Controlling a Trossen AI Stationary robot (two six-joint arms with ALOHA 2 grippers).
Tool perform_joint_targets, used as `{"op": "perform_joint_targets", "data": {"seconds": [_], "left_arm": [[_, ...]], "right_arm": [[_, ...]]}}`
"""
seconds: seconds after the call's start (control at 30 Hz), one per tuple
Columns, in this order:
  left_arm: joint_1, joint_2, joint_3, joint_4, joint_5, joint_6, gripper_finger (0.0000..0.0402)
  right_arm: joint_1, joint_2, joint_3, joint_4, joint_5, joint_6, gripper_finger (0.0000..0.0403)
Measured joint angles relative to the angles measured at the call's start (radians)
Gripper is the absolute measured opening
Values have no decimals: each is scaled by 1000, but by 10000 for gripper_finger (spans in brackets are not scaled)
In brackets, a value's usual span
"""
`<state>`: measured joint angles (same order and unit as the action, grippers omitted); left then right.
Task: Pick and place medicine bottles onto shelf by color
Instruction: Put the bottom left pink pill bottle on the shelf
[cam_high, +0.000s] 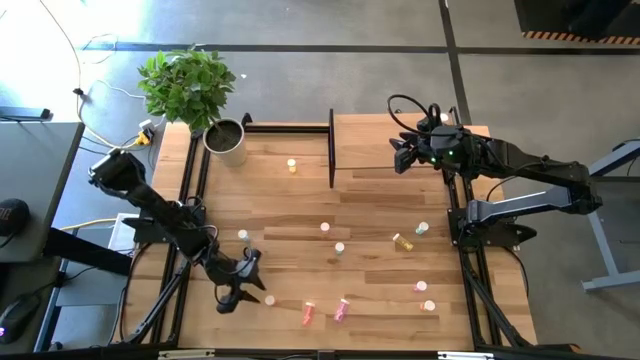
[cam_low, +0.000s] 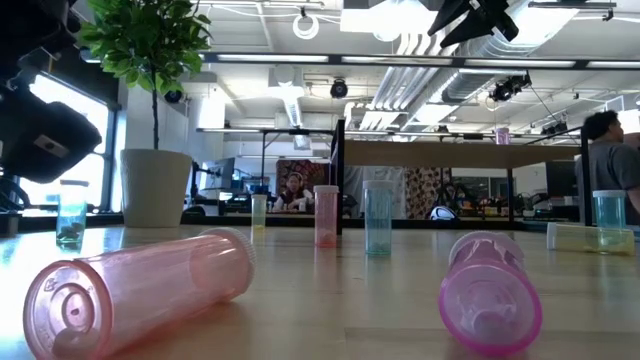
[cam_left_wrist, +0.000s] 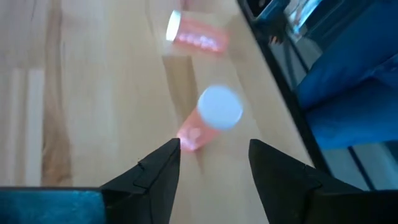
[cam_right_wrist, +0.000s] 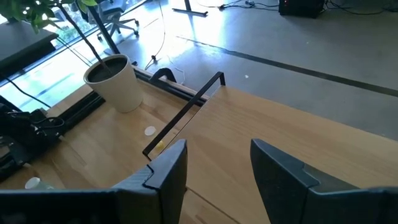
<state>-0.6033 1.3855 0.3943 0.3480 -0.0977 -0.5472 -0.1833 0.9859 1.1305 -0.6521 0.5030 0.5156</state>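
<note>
Left gripper low at the desk's near left corner, jaws apart, empty, over an upright pink bottle with a white cap; another pink bottle lying just beyond. Right gripper raised above the shelf at the far right, jaws apart, empty. Other bottles scattered mid-desk, upright or toppled; one yellow near the pot.
</note>
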Motion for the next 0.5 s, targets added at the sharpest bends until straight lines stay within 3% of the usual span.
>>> {"op": "perform_joint_targets", "data": {"seconds": [0.27,0.5], "left_arm": [[1,66,0,45,-16,-26,219],[1,134,0,129,-41,-27,227]], "right_arm": [[0,0,0,1,-18,0,167],[0,0,0,21,-27,0,167]]}}
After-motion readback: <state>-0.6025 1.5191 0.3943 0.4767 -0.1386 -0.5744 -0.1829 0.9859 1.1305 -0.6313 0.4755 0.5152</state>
